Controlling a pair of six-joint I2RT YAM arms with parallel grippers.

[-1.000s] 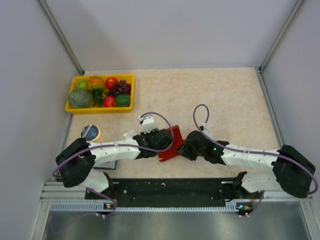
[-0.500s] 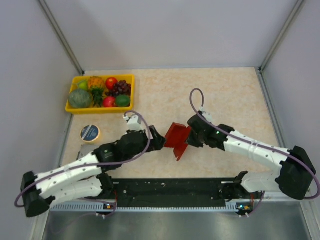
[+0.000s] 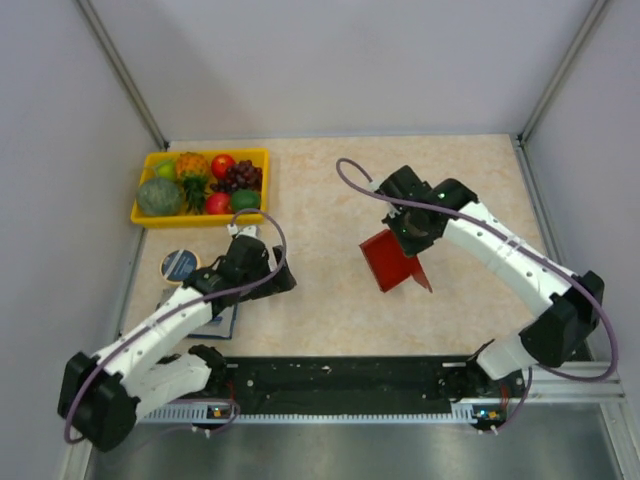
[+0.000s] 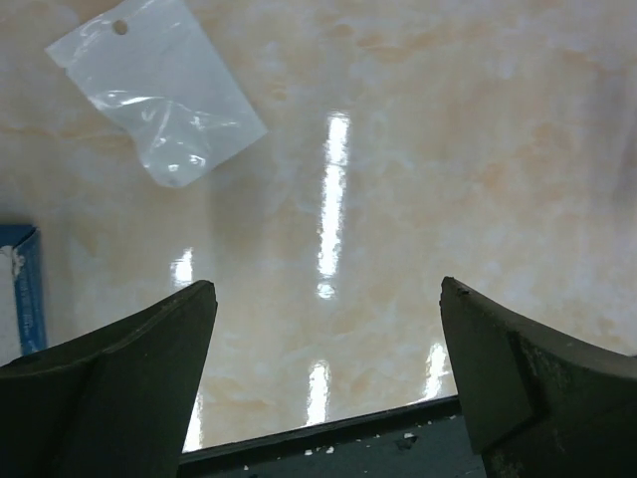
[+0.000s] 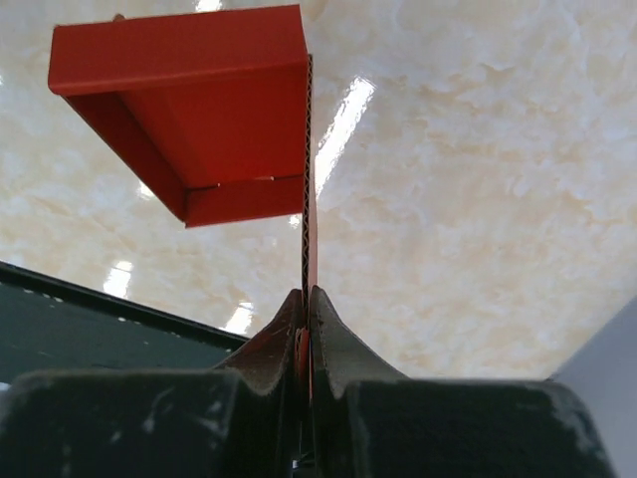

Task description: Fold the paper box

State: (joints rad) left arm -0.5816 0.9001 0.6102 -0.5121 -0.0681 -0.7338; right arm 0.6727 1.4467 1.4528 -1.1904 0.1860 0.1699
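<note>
**Camera layout: one fixed overhead, two wrist-mounted.**
Top external: set high behind the arm bases, facing down and toward the far wall, distant, with the whole counter (image 3: 330,170) in frame. Left wrist: close over the counter's near left part, looking down past the left gripper (image 4: 323,299). Right wrist: close, looking along the right gripper (image 5: 308,294) at the paper box (image 5: 199,110), counter beyond. Shared: counter surface and dark near-edge rail (image 3: 340,375) in all three; paper box in top and right wrist views.
</note>
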